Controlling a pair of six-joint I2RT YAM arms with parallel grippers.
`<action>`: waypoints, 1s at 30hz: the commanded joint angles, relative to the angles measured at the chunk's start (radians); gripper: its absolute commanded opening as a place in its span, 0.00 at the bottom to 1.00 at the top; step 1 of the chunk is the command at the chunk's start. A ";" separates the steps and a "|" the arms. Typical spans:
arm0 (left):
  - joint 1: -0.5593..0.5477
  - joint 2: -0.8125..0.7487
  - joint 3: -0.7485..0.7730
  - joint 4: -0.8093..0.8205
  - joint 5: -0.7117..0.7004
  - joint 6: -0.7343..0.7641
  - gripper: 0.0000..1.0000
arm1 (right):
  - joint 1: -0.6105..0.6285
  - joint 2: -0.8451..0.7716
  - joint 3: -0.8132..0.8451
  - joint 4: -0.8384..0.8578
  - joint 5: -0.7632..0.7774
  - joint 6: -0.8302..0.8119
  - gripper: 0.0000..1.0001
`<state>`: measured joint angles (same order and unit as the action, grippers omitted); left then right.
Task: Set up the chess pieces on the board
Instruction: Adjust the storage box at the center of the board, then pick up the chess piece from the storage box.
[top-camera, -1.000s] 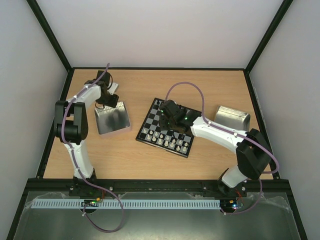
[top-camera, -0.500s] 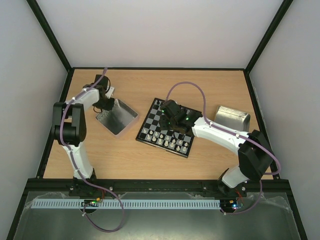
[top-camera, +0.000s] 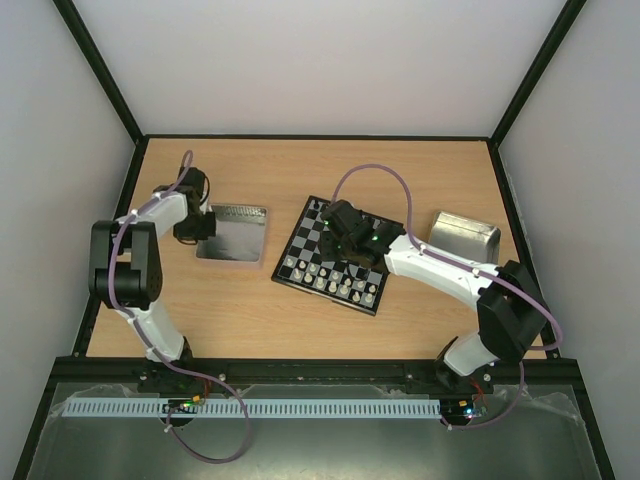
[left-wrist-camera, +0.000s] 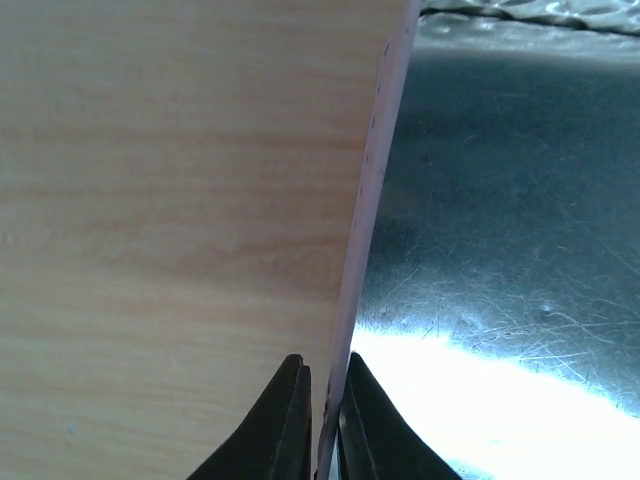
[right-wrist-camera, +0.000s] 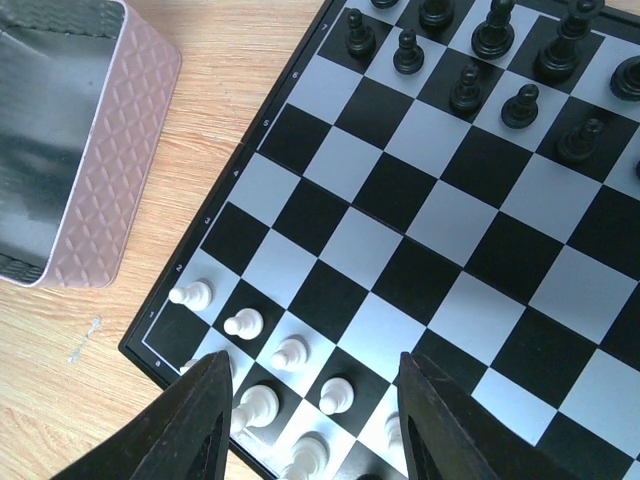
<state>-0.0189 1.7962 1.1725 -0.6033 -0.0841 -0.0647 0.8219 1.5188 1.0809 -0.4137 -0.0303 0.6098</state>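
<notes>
1. At the far left of the wooden table (top-camera: 300, 330), the left gripper (top-camera: 197, 226) reaches in from the side. Its two dark fingers (left-wrist-camera: 290, 420) are pinched tight on the thin pinkish rim of the left metal tray (top-camera: 232, 235).
2. One finger sits outside the rim, over bare wood. The other sits inside, over the tray's shiny scratched floor, which spreads away to the right of the fingers. The tray lies flat on the table.
3. The board (top-camera: 310, 246), checkered black and pale grey, lies turned at an angle in the middle of the table. It is well apart from the left fingers, on the far side of the tray they grip, and directly beneath the right fingers.
4. The right gripper (right-wrist-camera: 312, 358) hangs above the board with its fingers spread wide and nothing held between them.
5. The white pieces (right-wrist-camera: 245, 322) stand in rows right under and between those fingertips, along the board's edge. The black pieces (right-wrist-camera: 465, 88) stand at the opposite edge, ahead of the fingertips, with bare squares between the two sets.
6. The right metal tray (top-camera: 465, 236) sits behind the right fingers, beside the arm and clear of the board.
</notes>
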 joint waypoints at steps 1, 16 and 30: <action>0.011 -0.050 -0.053 -0.062 -0.039 -0.163 0.10 | -0.003 -0.040 -0.025 0.006 0.000 -0.009 0.44; -0.003 -0.266 0.005 -0.005 0.068 -0.424 0.45 | -0.004 -0.045 -0.030 0.023 0.010 0.016 0.44; -0.183 -0.179 -0.172 0.473 0.207 -0.978 0.36 | -0.003 -0.064 -0.065 0.041 0.029 0.049 0.44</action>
<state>-0.1619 1.5578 0.9688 -0.2195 0.1570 -0.8783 0.8219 1.4982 1.0317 -0.3882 -0.0368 0.6334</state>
